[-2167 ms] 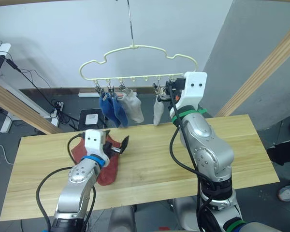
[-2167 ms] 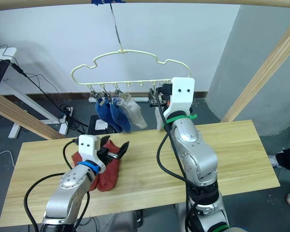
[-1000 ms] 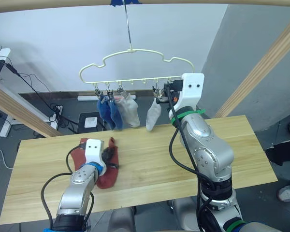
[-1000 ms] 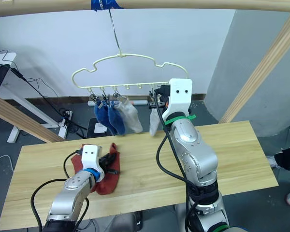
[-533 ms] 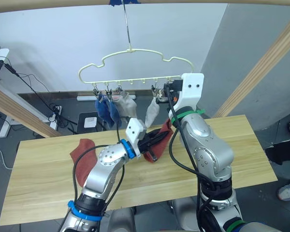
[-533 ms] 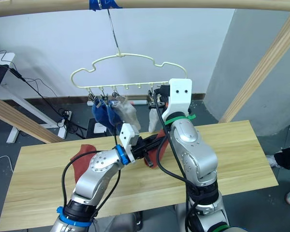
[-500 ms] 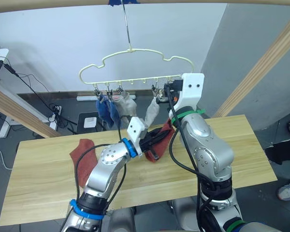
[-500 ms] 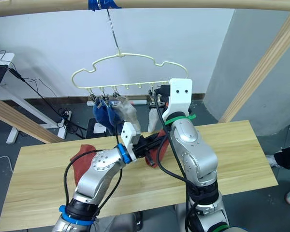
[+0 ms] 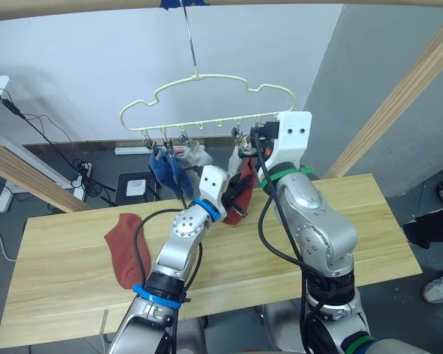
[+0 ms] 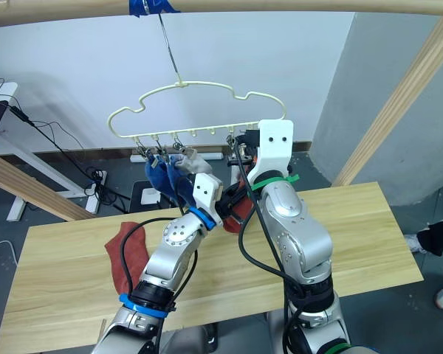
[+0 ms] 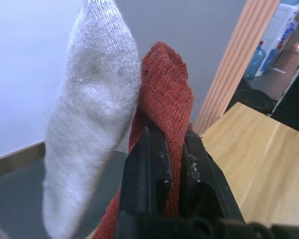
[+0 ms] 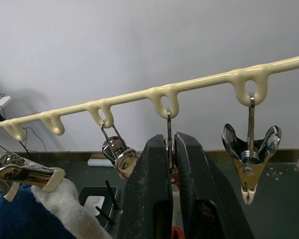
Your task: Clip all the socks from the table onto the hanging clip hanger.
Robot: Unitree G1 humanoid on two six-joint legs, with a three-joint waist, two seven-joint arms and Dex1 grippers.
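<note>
Now my left gripper (image 11: 165,149) is lifting the rust-red sock (image 11: 164,104), clamped on it, beside the grey sock (image 11: 94,124); my right gripper (image 12: 170,149) is pinching a clip (image 12: 168,130) of the clip hanger (image 12: 159,92).

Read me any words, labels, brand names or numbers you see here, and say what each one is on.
None can be read.
The bottle beyond the table has a label too blurred to read.
The socks, hanger and both grippers carry no print.

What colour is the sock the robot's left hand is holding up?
Rust-red. The sock shows best in the left wrist view, pinched in the left hand.
</note>
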